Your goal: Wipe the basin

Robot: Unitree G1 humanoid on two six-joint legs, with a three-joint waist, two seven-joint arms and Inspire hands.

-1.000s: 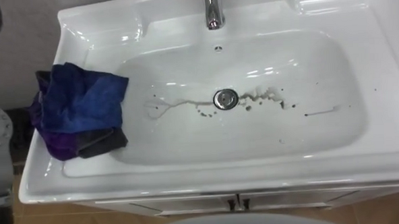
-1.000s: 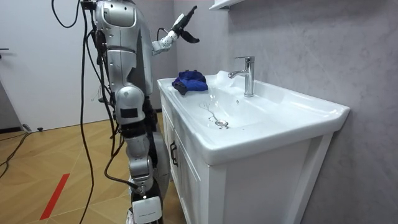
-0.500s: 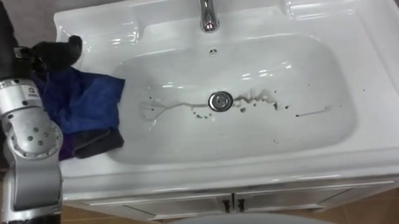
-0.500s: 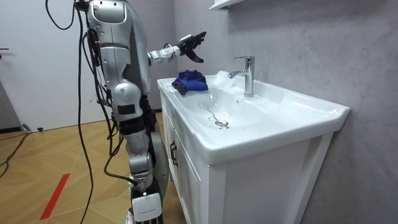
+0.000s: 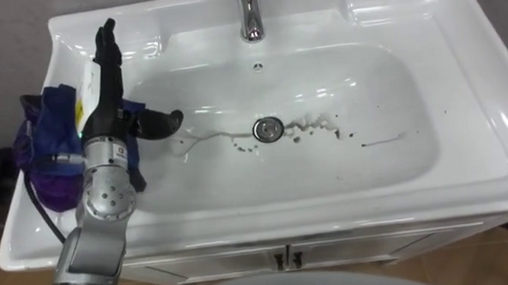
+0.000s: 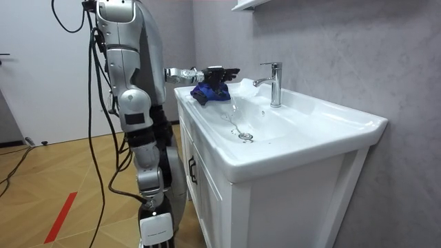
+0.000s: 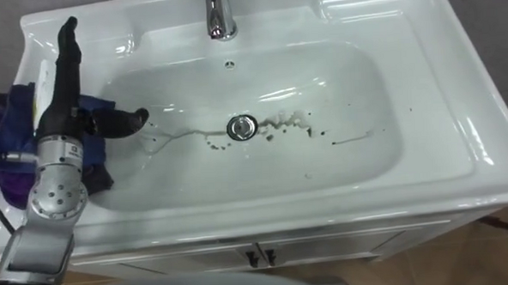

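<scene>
Basin point(image 5: 458, 91) stands right in front of me, a white glazed rectangle with rounded corners, set on a white cabinet point(image 6: 275, 207) against a rough grey wall point(image 6: 344, 48); wood-plank floor point(image 6: 55, 165) lies below, with a red strip point(image 6: 62, 215) on it; in the room view I stand at the cabinet's left end. Its long axis runs left to right across my view and along that wall; the chrome tap point(image 5: 249, 18) rises upright from the middle of the far rim, spout toward my side. The bowl is smooth and shiny, shallow, sloping down to a round metal drain point(image 5: 268, 129) at its centre; dark specks point(image 5: 318, 127) lie scattered to the right of the drain, and a thin wavy streak point(image 5: 211, 137) trails off to its left. A blue cloth point(image 5: 47, 134), soft and crumpled, with a purple edge, is heaped on the basin's left ledge at the edge of the bowl. My left hand point(image 5: 105, 110) is over that cloth; the fingers point(image 5: 106, 54) are straight and held together, pointing away toward the wall; the thumb point(image 5: 160, 121) sticks out to the right over the bowl's left slope; they hold nothing, and I cannot tell whether the palm touches the cloth.
</scene>
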